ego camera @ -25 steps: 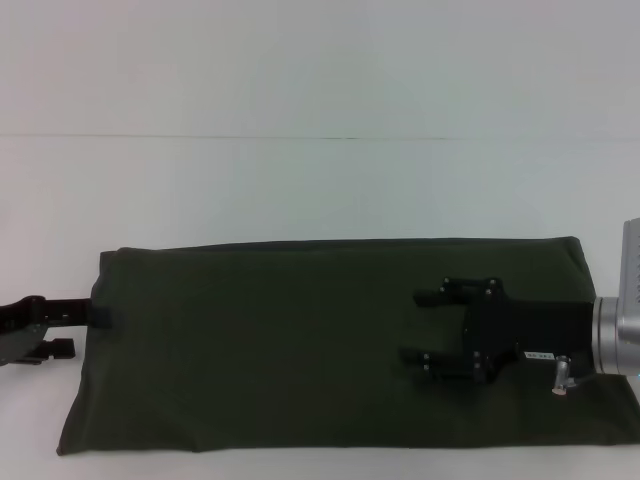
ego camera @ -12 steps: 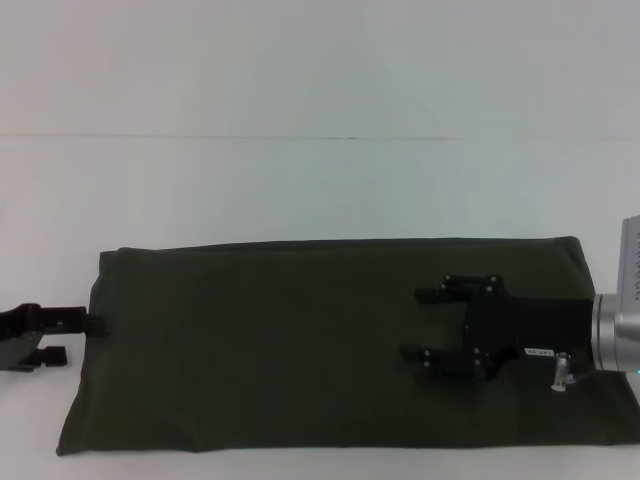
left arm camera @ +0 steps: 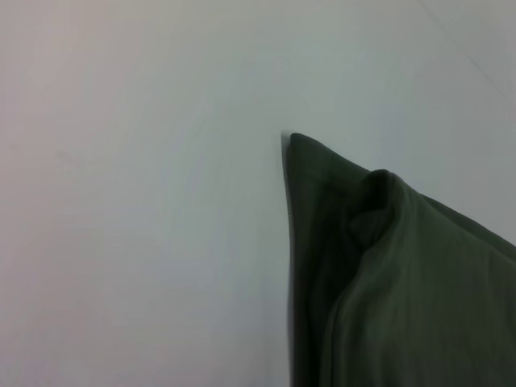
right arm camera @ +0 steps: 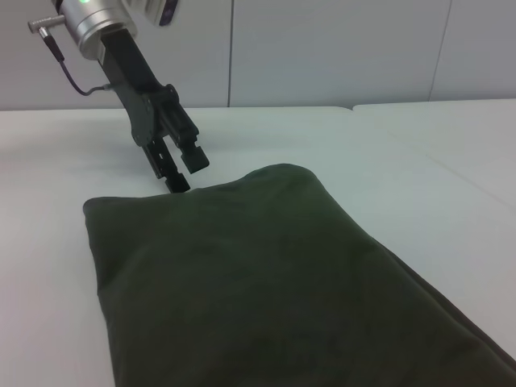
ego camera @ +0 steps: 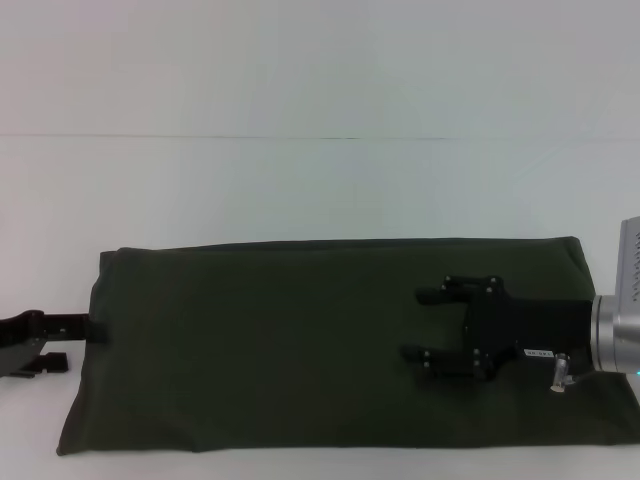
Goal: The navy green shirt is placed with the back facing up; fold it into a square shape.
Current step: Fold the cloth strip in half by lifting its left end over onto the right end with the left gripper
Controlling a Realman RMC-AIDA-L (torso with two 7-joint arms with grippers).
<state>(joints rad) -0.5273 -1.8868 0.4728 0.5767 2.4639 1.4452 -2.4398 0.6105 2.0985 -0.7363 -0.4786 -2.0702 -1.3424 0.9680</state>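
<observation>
The navy green shirt [ego camera: 280, 340] lies flat on the white table as a long, plain rectangle. My right gripper [ego camera: 424, 324] hovers over its right part, open, with nothing between its fingers. At the shirt's left edge my left gripper [ego camera: 80, 345] is open, and the tip of one finger reaches the hem. The right wrist view shows the shirt [right arm camera: 258, 282] running away from the camera, with the left gripper [right arm camera: 187, 172] open at its far end. In the left wrist view only a folded corner of the shirt [left arm camera: 395, 274] appears.
The white table [ego camera: 320, 190] stretches beyond the shirt, with a seam line across it at the back. The shirt's near edge lies close to the table's front. A second white surface [right arm camera: 451, 129] adjoins in the right wrist view.
My left gripper has come down a little at the shirt's left edge. The right gripper and the shirt have stayed put.
</observation>
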